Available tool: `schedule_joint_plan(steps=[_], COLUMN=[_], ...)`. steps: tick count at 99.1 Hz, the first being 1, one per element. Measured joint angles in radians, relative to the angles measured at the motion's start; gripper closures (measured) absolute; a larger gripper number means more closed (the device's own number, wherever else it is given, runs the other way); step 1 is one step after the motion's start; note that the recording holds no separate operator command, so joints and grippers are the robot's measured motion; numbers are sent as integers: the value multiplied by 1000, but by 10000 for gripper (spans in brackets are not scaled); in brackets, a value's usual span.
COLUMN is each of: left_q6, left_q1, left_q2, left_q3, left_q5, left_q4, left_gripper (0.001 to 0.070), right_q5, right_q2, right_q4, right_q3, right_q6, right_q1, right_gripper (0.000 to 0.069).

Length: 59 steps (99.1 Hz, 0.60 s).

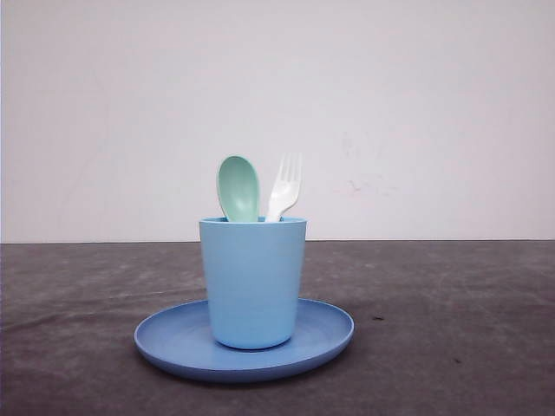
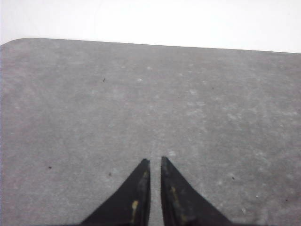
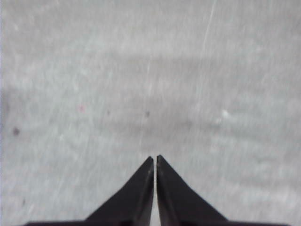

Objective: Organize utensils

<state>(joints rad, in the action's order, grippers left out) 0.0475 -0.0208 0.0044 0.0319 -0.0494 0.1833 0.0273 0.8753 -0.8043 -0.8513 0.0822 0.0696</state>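
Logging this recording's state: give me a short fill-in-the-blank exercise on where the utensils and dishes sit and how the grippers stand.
1. The mint-green spoon and white fork stand inside the light blue ____.
2. The cup stands on the round blue ____.
3. The fork is on the spoon's ____ side in the front view.
4. The left gripper and right gripper are both ____, holding nothing.

Missing words: cup; plate; right; shut

Light blue plastic cup (image 1: 252, 282): upright at the centre of the round blue plate (image 1: 321, 334), which lies on the grey bench (image 1: 451, 321). In the cup, heads upward: mint-green plastic spoon (image 1: 238, 188) at left, small white plastic fork (image 1: 284, 186) just beside it at right.
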Motion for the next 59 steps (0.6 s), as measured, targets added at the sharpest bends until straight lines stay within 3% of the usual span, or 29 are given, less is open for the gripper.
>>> schedule_joint_plan(steps=[25, 41, 59], left_q6=[0, 0, 0], left_q1=[0, 0, 0], left_q2=[0, 0, 0], left_q3=[0, 0, 0], left_q5=[0, 0, 0], left_q4=[0, 0, 0], left_gripper=[695, 695, 695], right_q5=[11, 99, 130], right_q2=[-291, -512, -712], right_q4=[271, 444, 532], right_q3=[238, 461, 650], right_q6=[-34, -34, -34], right_q1=[-21, -63, -92], right_gripper=[682, 682, 682])
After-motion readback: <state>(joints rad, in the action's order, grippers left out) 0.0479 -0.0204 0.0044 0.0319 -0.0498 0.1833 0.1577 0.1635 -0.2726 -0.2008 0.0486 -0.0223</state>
